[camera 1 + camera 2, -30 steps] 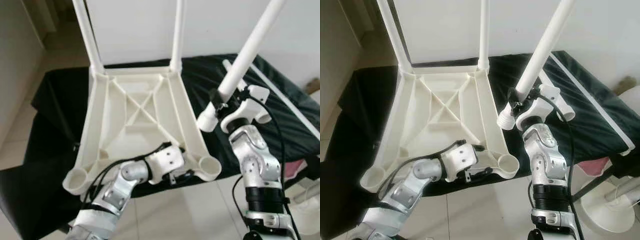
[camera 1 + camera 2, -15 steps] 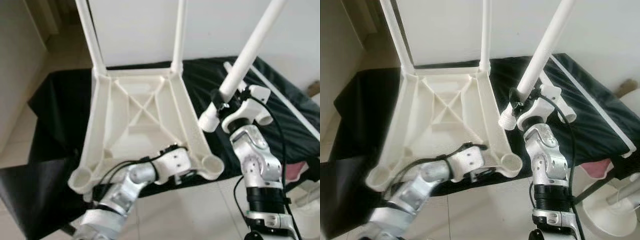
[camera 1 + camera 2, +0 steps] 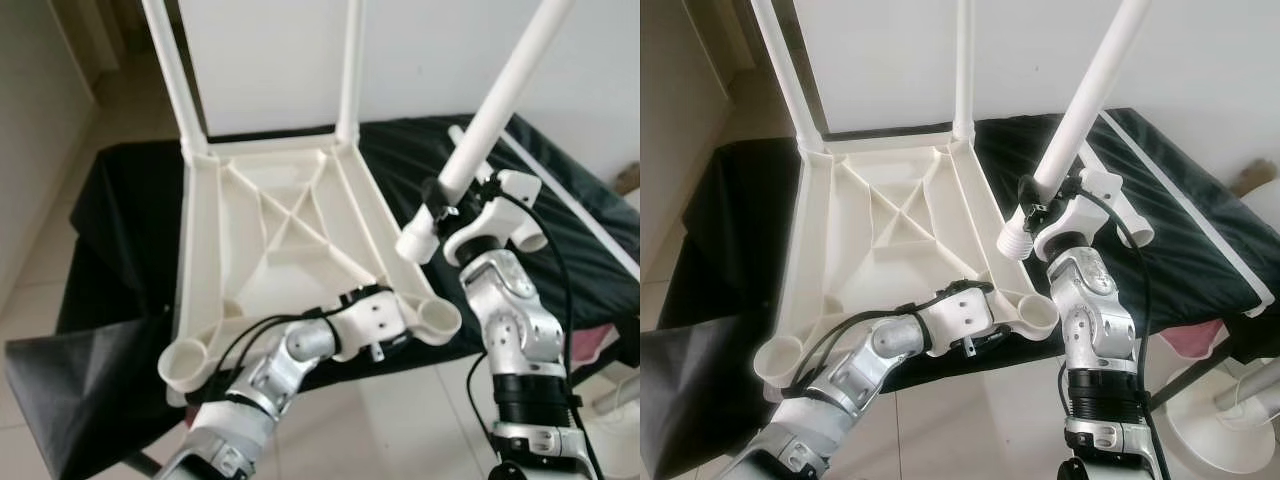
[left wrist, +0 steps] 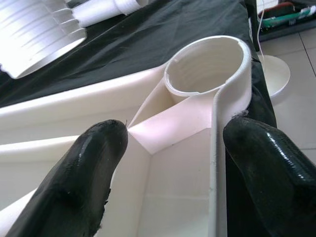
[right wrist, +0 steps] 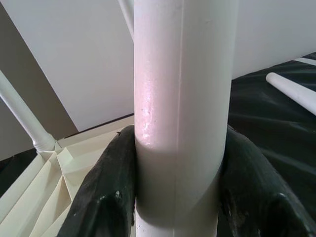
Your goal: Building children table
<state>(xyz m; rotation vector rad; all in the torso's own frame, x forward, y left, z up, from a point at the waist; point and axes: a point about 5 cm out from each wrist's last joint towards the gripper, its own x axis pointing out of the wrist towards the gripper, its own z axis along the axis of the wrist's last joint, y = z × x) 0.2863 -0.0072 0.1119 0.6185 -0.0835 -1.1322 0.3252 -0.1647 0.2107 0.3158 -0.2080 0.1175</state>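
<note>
The upside-down white plastic tabletop (image 3: pixel 290 240) lay on a desk covered with black cloth (image 3: pixel 560 240), its ribbed underside facing up. Two legs already stood in the far corner sockets (image 3: pixel 348 75), and the two near sockets were still empty. The left pincer (image 4: pixel 168 163) was at the near right corner of the tabletop, its black fingers (image 4: pixel 84 173) spread on each side of the rim wall, just beside the empty threaded socket (image 4: pixel 205 69); I could not see that they pressed the plastic firmly. The right pincer (image 5: pixel 180 182) was pinching a loose white table leg (image 3: pixel 500 90), holding it tilted above the desk, with its threaded end (image 3: pixel 415 243) near that socket but still apart from it.

The tabletop looked stiff and rather light, a hollow moulding with thin ribs, so it would probably slide on the cloth if nobody steadied it. The rim near a corner seemed the best place to hold it. The leg was a smooth, glossy tube, likely slippery when turned, so a grip close to the threaded end would give more control. The threads must meet straight, otherwise they could jam.

One more leg (image 3: pixel 480 150) lay on the cloth farther back. The floor was of pale tiles (image 3: pixel 400 420), a white wall (image 3: pixel 420 50) stood behind, and a white round base (image 3: pixel 1225 420) was on the floor at the right.
</note>
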